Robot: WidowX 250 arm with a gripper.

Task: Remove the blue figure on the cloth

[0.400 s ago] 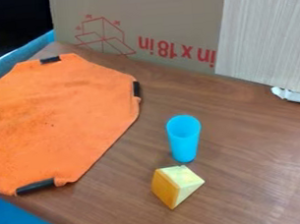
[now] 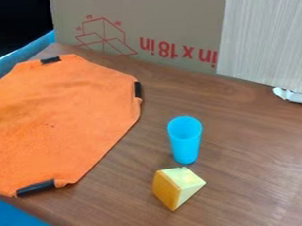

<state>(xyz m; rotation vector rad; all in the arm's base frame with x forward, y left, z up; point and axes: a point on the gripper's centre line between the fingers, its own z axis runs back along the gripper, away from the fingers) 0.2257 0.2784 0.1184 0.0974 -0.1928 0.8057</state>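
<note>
Camera view's got the blue cup point(image 2: 185, 149) standing upright off the orange cloth point(image 2: 68, 122), roughly 4 o'clock from its middle, gripper's state honestly can't tell.

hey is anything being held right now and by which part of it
Nothing in sight is held; the blue cup and yellow wedge both rest on the table, untouched.

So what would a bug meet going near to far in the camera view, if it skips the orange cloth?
Yellow wedge block → blue cup → cardboard with red printing.
</note>
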